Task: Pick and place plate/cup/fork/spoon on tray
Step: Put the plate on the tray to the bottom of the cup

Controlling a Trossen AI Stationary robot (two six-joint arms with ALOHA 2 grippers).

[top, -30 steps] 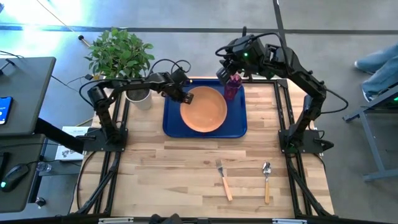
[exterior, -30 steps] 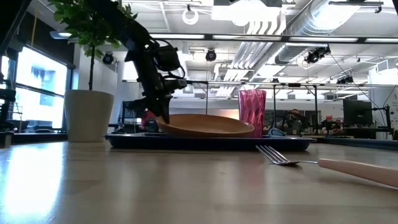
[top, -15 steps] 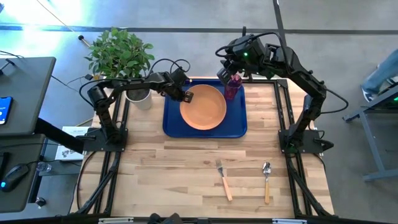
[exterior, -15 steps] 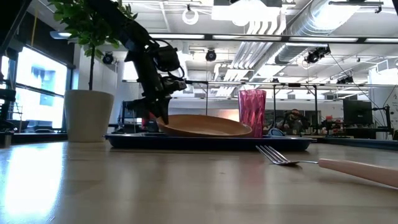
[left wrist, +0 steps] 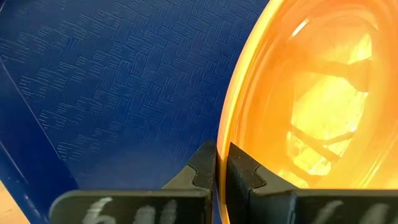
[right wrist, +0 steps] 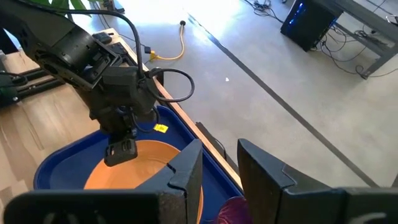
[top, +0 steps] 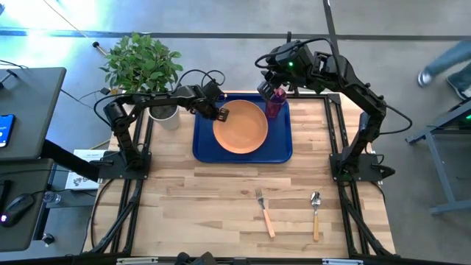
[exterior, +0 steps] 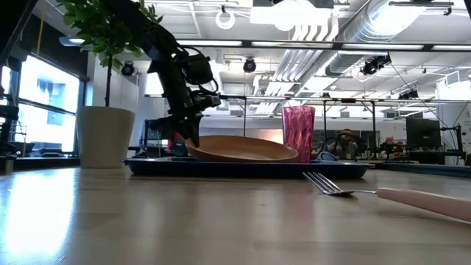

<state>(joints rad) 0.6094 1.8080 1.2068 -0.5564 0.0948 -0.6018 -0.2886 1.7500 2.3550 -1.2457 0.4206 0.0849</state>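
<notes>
The orange plate (top: pixel 241 126) lies inside the dark-blue tray (top: pixel 202 146) at the table's far middle. My left gripper (top: pixel 221 112) is shut on the plate's left rim. The dark-red cup (top: pixel 275 103) stands upright on the tray's far right corner; it also shows in the low view (exterior: pixel 298 132). My right gripper (top: pixel 276 87) hovers open above the cup, with the cup's rim (right wrist: pixel 233 208) below its fingers and apart from them. The fork (top: pixel 264 212) and the spoon (top: pixel 316 215) lie flat on the wood near the front edge. My left gripper pinches the plate's rim (left wrist: pixel 222 149) on the plate's left side between its two fingers, one on the top face and one beneath. The fingers come slanting down from the table's left. The plate is tilted, its held side (exterior: pixel 190 141) a little raised and its right side on the tray.
A white pot with a green plant (top: pixel 165 116) stands just left of the tray, close to my left arm. The tray's near edge is bare. Bare wood lies between the tray and the cutlery. A person shows at the right edge, beyond the table.
My left gripper has shifted slightly toward the table's far edge with the plate's rim still held. The plate stays on the tray. My right gripper has kept still above the cup.
</notes>
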